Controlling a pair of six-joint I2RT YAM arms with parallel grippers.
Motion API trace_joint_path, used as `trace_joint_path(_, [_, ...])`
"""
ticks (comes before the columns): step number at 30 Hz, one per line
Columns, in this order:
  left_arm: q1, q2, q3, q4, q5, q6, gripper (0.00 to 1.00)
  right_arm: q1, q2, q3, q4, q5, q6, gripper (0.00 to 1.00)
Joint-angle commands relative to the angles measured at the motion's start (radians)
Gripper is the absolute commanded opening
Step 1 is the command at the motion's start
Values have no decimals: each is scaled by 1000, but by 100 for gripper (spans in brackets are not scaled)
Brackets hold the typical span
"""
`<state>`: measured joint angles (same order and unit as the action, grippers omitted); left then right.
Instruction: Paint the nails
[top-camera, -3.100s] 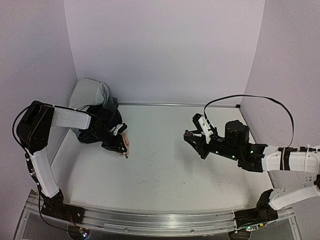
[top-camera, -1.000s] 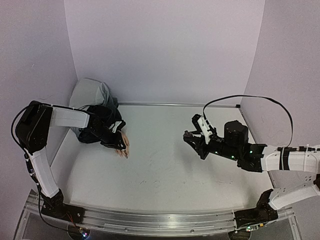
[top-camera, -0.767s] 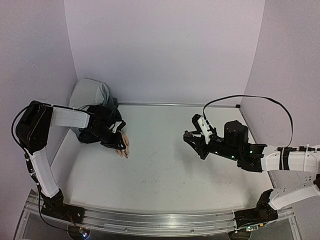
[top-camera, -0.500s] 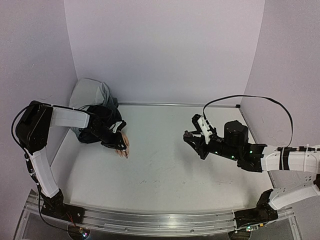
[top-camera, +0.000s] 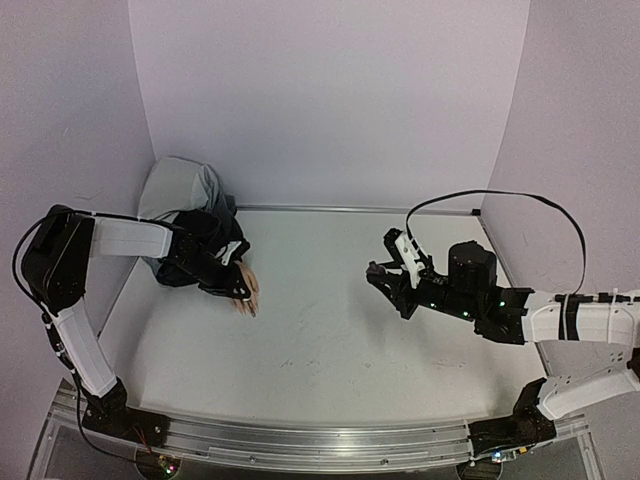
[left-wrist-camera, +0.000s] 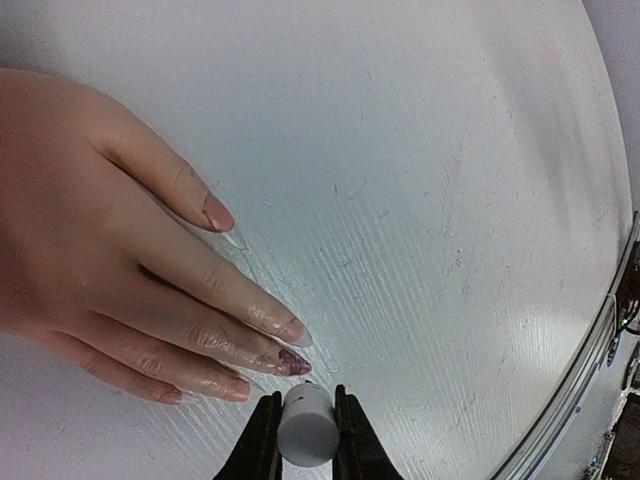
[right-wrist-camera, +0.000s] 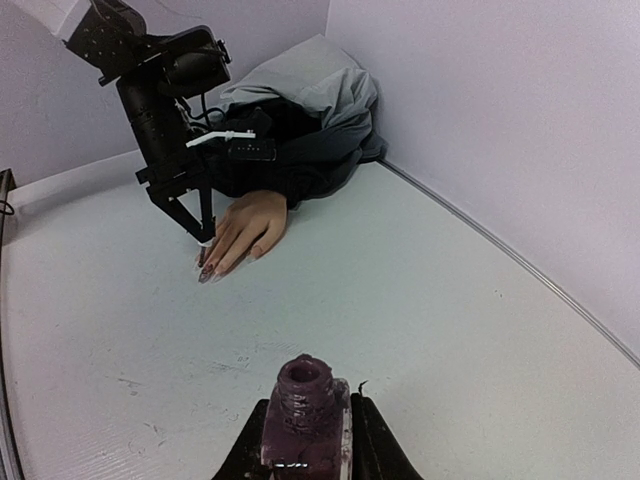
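Left gripper (left-wrist-camera: 304, 405) pinches a white cap (left-wrist-camera: 306, 440) just beside the mannequin hand (left-wrist-camera: 90, 230) nails (left-wrist-camera: 293, 362).
Right gripper (right-wrist-camera: 303, 425) clamps the open purple polish bottle (right-wrist-camera: 304, 392), well apart.

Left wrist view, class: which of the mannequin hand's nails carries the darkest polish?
The nail closest to the white cap in the left gripper: it is dark purple, while the others look pale or clear.
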<state>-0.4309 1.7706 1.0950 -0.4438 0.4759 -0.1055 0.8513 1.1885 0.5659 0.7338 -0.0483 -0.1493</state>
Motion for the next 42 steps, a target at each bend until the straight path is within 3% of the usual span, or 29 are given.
trace_joint_path(1, [6,-44,11,22,-2,15,0,-3,-7,6,72,-11,-1,0])
trace_joint_path(42, [9,62,74,8,8,15,0,-3,-9,2,73,-7,-3,0])
